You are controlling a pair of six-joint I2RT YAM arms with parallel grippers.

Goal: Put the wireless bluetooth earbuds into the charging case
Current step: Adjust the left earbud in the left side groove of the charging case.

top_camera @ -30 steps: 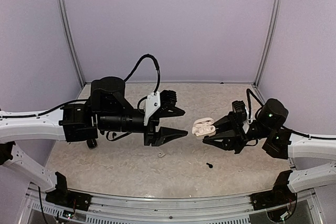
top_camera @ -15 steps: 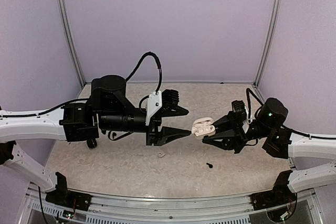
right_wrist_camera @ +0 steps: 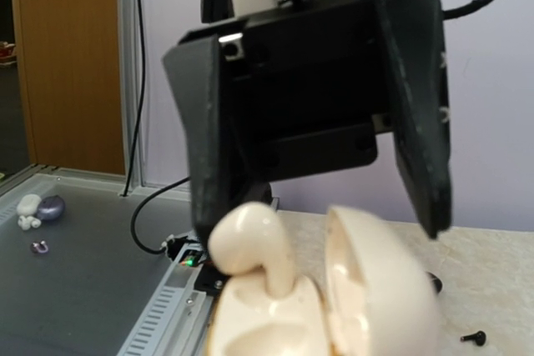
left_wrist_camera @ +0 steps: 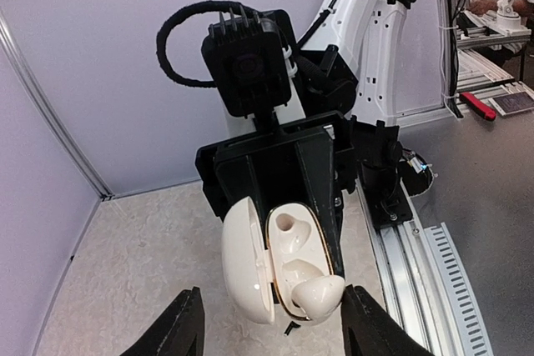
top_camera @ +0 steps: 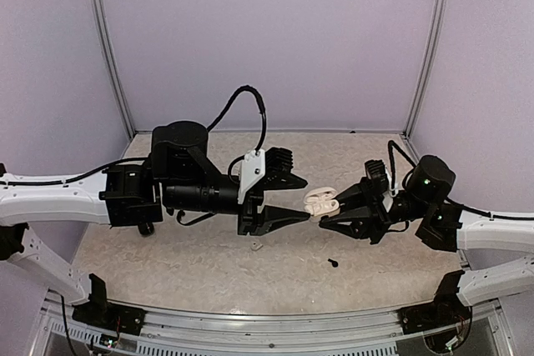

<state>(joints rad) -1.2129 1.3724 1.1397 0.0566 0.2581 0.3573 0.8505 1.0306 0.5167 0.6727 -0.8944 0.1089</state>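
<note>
Left wrist view showed the right gripper clamped on the open charging case, holding it straight ahead of the left gripper, whose fingers stood apart with nothing between them. One white earbud stood proud of a socket low in the case, seemingly not fully seated. The step in hand looked like seating it. The next move would call for a gentle, well-aligned press that did not knock the case loose. Both arms reached level toward each other above the table. A black earbud lay on it, below the right gripper.
</note>
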